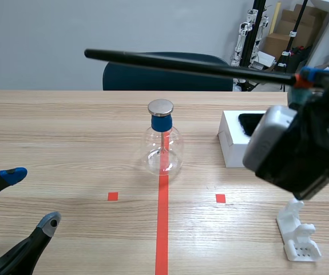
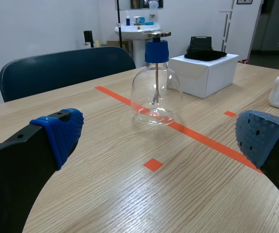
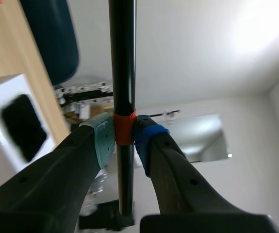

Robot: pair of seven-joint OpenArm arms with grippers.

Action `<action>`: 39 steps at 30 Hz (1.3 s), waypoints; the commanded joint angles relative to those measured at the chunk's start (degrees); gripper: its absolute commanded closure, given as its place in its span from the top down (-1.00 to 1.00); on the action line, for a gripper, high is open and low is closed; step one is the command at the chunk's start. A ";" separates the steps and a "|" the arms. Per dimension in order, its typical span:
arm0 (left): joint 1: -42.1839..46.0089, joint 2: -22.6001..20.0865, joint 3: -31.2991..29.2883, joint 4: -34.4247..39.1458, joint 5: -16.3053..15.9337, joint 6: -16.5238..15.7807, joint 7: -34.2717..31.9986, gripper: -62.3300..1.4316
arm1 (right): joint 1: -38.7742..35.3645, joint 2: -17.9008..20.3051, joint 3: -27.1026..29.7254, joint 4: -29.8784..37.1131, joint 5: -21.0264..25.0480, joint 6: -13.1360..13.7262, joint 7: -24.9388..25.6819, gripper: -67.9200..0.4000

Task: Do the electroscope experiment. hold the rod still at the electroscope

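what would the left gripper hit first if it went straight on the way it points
Probably the electroscope: its glass flask stands almost dead ahead of the open left gripper, with nothing else between them, though depth is unclear.

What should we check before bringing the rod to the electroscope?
1. Grip: right jaws shut on rod at its orange band: ok.
2. Electroscope upright: ok.
3. Rod at disc: the scene view shows a gap between them: not ok.
4. Left jaws open, low, apart from electroscope: ok.
5. Leaves inside: cannot tell.
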 commanded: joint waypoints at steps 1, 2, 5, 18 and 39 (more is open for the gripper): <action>-0.02 -0.33 -0.17 0.42 -0.55 -0.09 -0.81 1.00 | -0.96 -0.20 0.50 0.55 1.81 -0.85 0.76 -0.92; -0.02 -0.33 -0.17 0.42 -0.55 -0.09 -0.81 1.00 | -2.12 -0.59 0.50 0.55 2.99 -0.85 1.07 -0.92; -0.02 -0.33 -0.17 0.42 -0.55 -0.09 -0.81 1.00 | -4.44 -1.95 0.50 0.52 5.81 -0.85 1.79 -0.92; -0.02 -0.33 -0.17 0.42 -0.55 -0.09 -0.81 1.00 | -12.07 -3.87 0.50 0.31 -1.25 -0.87 5.22 -0.92; -0.02 -0.33 -0.17 0.42 -0.55 -0.09 -0.81 1.00 | -16.52 -4.81 -3.52 1.90 -24.72 -9.20 -1.25 -0.92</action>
